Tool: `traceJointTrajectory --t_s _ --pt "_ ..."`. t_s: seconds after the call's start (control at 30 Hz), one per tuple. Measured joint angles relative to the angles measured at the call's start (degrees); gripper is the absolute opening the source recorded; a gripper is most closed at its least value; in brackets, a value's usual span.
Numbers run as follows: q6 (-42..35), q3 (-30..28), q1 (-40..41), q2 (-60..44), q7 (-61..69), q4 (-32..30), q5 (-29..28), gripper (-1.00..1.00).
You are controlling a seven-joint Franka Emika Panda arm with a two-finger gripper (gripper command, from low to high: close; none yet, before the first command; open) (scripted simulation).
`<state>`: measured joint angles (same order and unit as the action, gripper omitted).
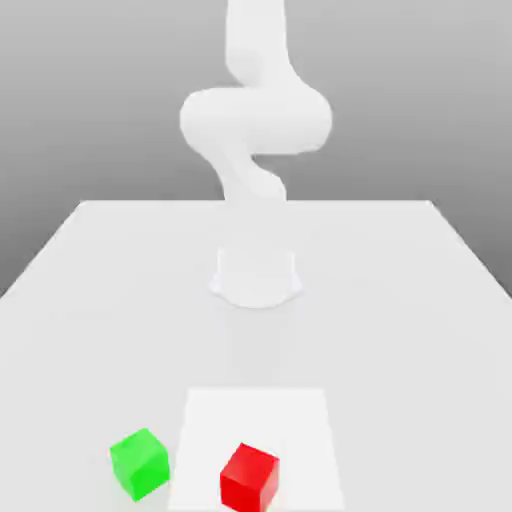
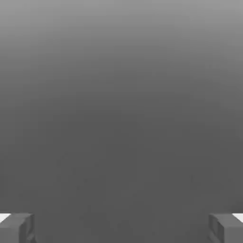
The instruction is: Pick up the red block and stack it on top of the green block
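The red block [image 1: 249,477] sits on the white table near its front edge, on a paler square patch [image 1: 258,420]. The green block [image 1: 139,463] rests on the table just off that patch, toward the exterior view's left of the red block, with a small gap between them. In the hand view my gripper [image 2: 121,228] is open: its grey fingertips [image 2: 17,228] stand far apart, with plain grey background and no block between them.
The arm's white base [image 1: 256,276] stands at the middle of the table [image 1: 90,300], behind the blocks, and its links [image 1: 256,120] rise up out of the picture. The table's front edge lies close to both blocks.
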<state>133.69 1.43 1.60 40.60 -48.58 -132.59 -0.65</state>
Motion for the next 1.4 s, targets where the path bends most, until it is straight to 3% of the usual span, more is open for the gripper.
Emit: traceJointTrajectory --t_s 0.47,0.97,1.0,1.23,1.4 --pt "10.7 5.2 6.0 -29.5 -16.2 -4.6 -4.8 0.00" --pt "25.6 4.1 5.5 -60.2 -26.5 -7.2 -4.5 0.00" --pt "27.3 3.6 5.1 -62.2 -26.9 -6.9 -5.0 -1.00" --pt "27.8 3.5 5.0 -62.7 -27.0 -6.9 -5.1 -1.00" --pt "20.5 4.4 6.2 -53.9 -25.4 -8.4 -2.6 -1.00"
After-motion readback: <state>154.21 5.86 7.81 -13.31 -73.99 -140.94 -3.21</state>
